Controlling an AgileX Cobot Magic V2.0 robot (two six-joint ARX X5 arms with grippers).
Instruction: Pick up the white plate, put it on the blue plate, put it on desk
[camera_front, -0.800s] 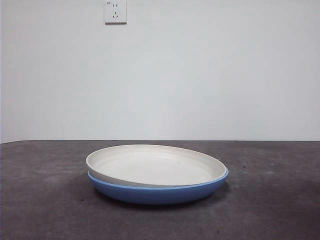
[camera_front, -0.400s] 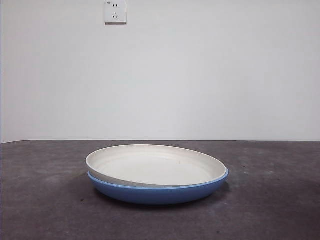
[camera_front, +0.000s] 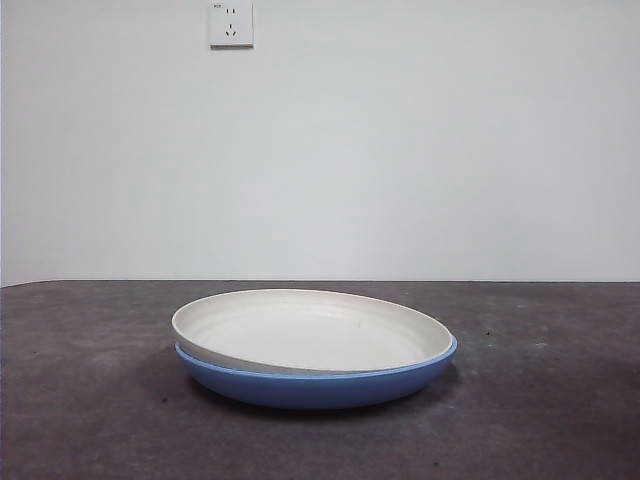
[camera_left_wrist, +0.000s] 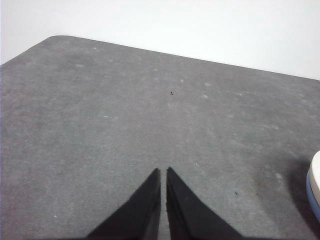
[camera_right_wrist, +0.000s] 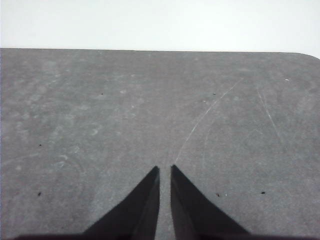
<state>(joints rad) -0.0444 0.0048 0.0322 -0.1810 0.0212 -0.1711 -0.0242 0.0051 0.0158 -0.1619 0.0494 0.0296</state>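
Two round plates, matte white plate (camera_front: 310, 330), glossy blue plate (camera_front: 315, 388)

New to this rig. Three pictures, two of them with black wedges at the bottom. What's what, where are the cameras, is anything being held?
It is a two-armed table robot; each arm ends in a gripper with two black jaws. One picture comes from a low camera looking level across the desk. It shows the white plate sitting inside the blue plate, slightly tilted and off-centre, with a wall socket on the wall behind. No arm appears there.

The other two come from cameras on the wrists. The black wedges are each arm's own jaws: the left gripper and the right gripper. Both have their jaws nearly together with nothing between them, above bare desk. In the left wrist view, the rims of the stacked plates just peek in at the picture's edge.

So nothing is held; both arms wait away from the plates.
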